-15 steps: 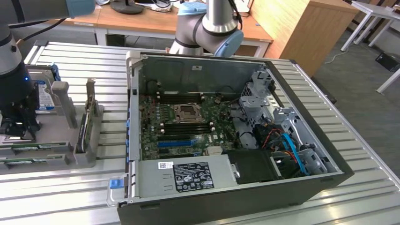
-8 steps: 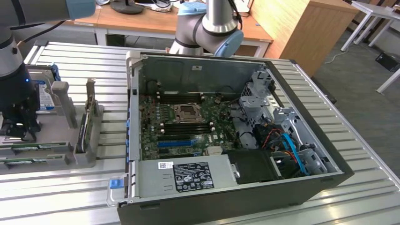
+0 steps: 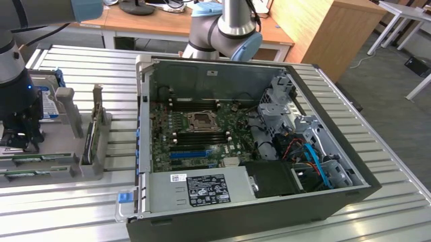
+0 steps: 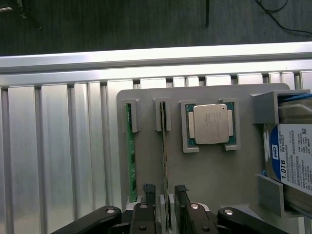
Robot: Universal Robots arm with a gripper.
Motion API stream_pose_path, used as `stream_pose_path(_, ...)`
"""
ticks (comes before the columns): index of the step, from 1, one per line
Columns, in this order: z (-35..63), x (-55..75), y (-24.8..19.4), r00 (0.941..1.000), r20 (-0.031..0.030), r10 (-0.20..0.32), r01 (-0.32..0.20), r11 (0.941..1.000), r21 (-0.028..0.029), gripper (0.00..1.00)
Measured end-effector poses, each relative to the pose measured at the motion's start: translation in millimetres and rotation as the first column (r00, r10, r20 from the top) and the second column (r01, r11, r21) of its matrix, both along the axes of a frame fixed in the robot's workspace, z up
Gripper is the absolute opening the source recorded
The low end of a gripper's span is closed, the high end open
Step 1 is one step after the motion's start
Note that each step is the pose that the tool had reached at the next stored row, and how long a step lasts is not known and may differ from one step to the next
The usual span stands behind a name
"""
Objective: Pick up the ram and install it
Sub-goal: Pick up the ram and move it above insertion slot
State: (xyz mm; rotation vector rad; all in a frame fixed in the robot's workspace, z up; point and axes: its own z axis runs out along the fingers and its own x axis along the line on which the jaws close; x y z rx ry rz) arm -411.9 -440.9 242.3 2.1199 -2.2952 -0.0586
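Green-boarded ram (image 4: 164,156) stands on edge in a slot of the grey holder tray (image 4: 214,180), leaving both faces free for a pinch, and the gripper (image 4: 165,190) sits low over one end with fingers (image 4: 181,193) spread either side of it; a second stick (image 4: 130,161) stands just beside.

The ram (image 4: 164,161), a thin circuit-board stick (seen edge-on), stands in a slot of the grey holder (image 4: 214,180).

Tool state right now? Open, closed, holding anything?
Tool: open, holding nothing. It straddles the ram standing on edge in its slot, with a gap showing on both sides.
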Motion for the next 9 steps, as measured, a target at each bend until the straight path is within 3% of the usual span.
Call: stream_pose_path(9, 0.0, 0.0, -2.1, 1.0000, 0.0001, 0.000, 0.000, 1.0000, 0.0000, 0.30)
